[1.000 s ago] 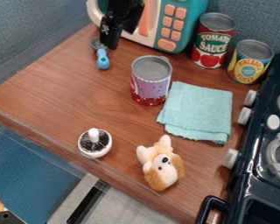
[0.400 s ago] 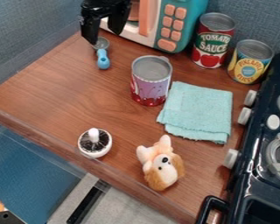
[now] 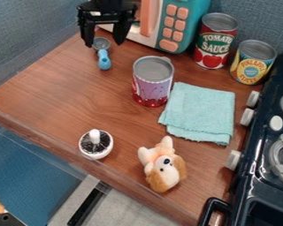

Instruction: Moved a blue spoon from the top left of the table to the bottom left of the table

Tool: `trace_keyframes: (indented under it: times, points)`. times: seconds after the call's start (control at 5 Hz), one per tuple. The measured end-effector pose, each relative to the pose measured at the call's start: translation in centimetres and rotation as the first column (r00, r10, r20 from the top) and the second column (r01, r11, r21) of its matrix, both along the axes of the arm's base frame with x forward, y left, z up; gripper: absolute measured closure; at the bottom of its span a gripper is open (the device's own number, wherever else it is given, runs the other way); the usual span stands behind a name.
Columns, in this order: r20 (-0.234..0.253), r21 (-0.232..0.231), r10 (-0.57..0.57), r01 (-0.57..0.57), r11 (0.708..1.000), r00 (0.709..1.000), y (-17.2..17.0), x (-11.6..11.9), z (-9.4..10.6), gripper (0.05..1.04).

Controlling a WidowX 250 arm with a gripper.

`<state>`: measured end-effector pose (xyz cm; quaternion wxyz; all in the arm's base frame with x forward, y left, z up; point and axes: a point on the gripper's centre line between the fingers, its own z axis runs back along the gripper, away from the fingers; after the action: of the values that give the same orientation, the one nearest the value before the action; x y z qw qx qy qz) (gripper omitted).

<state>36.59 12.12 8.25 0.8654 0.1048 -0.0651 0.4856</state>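
Note:
The black gripper (image 3: 104, 43) hangs at the upper left of the camera view, in front of the toy microwave. Its two fingers are spread apart, one on each side of the spoon's grey bowl end, and it is open with nothing held. Below it, the blue spoon (image 3: 104, 60) lies at the top left of the wooden table (image 3: 67, 92), its blue handle pointing toward the camera and its round grey end toward the back wall.
A teal toy microwave (image 3: 185, 22) stands behind. A purple can (image 3: 153, 81), a red can (image 3: 215, 40) and a yellow can (image 3: 253, 62) stand rightward. A teal cloth (image 3: 198, 112), a plush dog (image 3: 162, 165) and a white brush-like item (image 3: 96, 144) are nearer. The dark stove (image 3: 268, 154) borders the right.
The gripper has turned and shifted slightly left, and its fingers now show spread wide around the spoon's end. The spoon has not moved, and its grey end is less covered than before.

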Motion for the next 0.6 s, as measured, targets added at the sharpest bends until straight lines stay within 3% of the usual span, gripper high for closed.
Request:
trace_keyframes:
  times: [0.2, 0.6]
  points:
    - [-0.029, -0.046, -0.116, 0.115, 0.992, 0.993, 0.2, 0.1, -1.5, 0.084]
    - [-0.046, -0.076, -0.274, 0.27, 0.96, 0.961, 0.1, 1.4, -3.5, 0.084]
